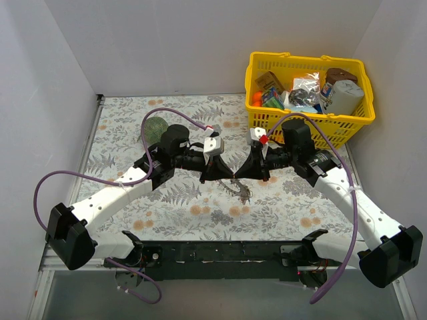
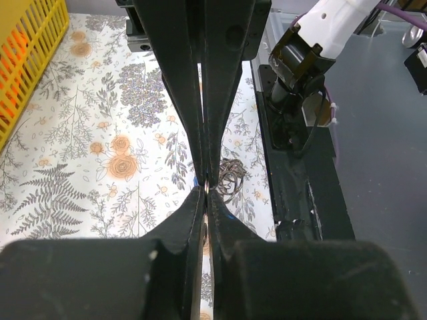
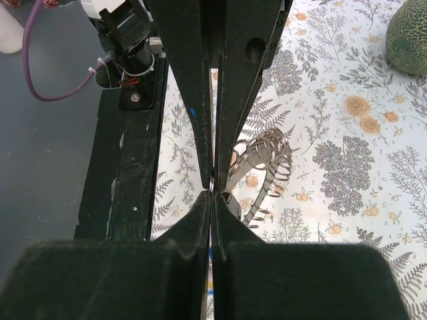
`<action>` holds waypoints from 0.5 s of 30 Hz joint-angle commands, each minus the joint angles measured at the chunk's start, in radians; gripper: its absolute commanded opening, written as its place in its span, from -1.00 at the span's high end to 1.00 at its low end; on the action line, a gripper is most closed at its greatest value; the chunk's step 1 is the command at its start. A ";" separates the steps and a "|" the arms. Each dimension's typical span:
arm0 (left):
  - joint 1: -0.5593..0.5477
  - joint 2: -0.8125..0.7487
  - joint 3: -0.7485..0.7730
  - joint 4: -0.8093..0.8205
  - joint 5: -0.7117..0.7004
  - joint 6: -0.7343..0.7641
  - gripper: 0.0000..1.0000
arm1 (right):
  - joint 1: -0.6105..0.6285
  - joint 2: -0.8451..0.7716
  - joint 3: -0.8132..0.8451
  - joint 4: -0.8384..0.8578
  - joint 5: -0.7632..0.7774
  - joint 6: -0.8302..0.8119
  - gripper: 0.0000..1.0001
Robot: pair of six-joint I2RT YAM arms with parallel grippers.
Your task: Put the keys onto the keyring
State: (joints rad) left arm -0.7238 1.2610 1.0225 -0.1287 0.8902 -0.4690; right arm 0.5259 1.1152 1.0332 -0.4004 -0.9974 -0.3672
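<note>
Two grippers meet tip to tip over a small bunch of wire loops.

The flowery table [image 1: 120,137] has a yellow basket [image 1: 307,57] at its far right corner. It is piled with packets, a white tub and something orange, and most of these are half hidden. A green ball [image 1: 155,129] sits far left. The left gripper [image 2: 205,193] and right gripper [image 3: 211,195] both have their jaws pressed together. The keyring [image 3: 263,157] is just under the tips. The keys are too small to make out.

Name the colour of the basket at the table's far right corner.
The basket is yellow, best seen in the top external view.
</note>
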 commanded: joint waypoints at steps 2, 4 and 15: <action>-0.003 -0.002 0.030 -0.022 0.023 0.007 1.00 | 0.003 -0.031 0.016 0.092 -0.001 0.039 0.97; -0.003 -0.009 0.024 -0.014 0.015 0.007 1.00 | 0.003 -0.051 0.004 0.136 0.029 0.062 0.97; -0.003 -0.055 -0.030 0.040 -0.019 -0.014 1.00 | 0.002 -0.222 -0.176 0.391 0.307 0.243 -0.16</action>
State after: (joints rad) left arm -0.7238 1.2613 1.0004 -0.1280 0.8742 -0.4751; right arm 0.5285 0.9459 0.9047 -0.1509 -0.8158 -0.2005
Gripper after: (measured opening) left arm 0.019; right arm 0.537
